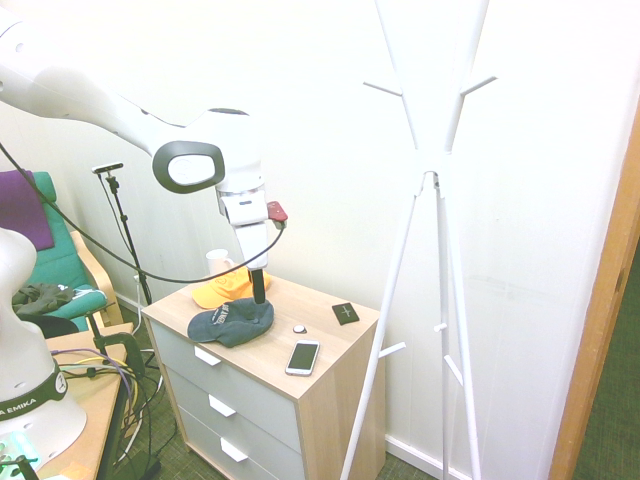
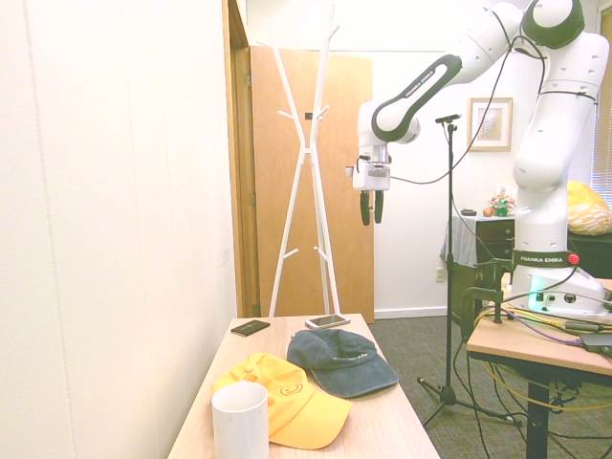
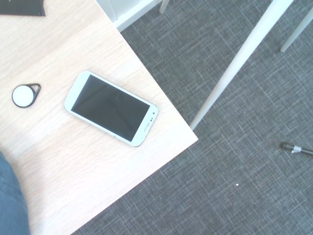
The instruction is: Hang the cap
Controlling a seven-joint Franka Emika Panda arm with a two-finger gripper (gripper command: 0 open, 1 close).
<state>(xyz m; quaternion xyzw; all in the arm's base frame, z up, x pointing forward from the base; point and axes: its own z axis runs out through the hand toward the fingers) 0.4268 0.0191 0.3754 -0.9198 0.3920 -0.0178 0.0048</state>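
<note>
Two caps (image 2: 342,362), one phone (image 2: 328,321), one mug (image 2: 240,421), one coat stand (image 2: 309,151), seemingly one key fob (image 3: 23,96).

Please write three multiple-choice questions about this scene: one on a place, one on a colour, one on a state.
1. Where is the dark navy-blue fabric cap?
A) On the floor
B) On the coat rack
C) On the pale wooden drawer unit

2. What colour is the other curved-brim cap?
A) Orange-yellow
B) Red
C) Green

3. What is the white two-finger gripper holding?
A) The navy cap
B) Nothing
C) A mug

Key:
1 C: both exterior views show it on the unit's top.
2 A: its crown and brim show this colour.
3 B: the second exterior view shows nothing between its fingers.
</note>
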